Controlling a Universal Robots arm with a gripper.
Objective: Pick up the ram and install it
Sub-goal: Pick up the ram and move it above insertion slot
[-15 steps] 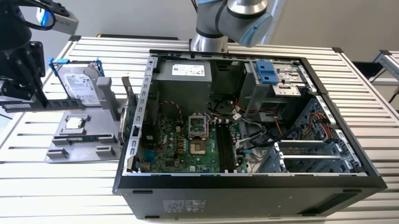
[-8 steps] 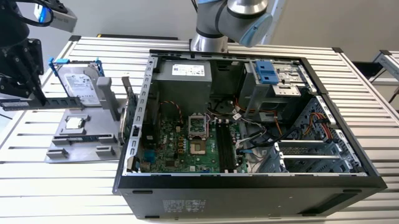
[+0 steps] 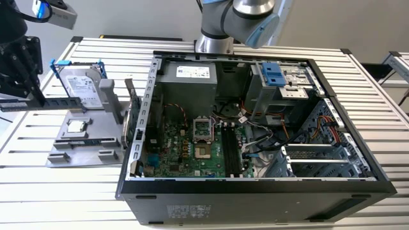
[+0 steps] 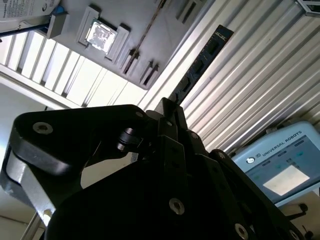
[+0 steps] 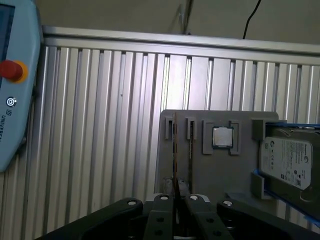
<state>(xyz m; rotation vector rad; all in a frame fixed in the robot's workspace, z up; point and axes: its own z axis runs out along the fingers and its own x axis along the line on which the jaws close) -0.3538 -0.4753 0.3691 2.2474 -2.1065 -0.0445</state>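
Black gripper [image 3: 35, 98] clamped on the ram [image 3: 64, 102], a thin black stick held level and clear of the table. In both wrist views the ram [image 5: 174, 150] [image 4: 202, 62] juts straight out past the fingertips. A grey parts holder [image 3: 67, 151] lies beneath the gripper, with a hard drive [image 3: 86, 88] just beside it. The open computer case [image 3: 255, 187] stands well apart from the gripper.

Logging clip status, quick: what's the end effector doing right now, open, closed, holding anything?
The end effector: closed, holding the ram.
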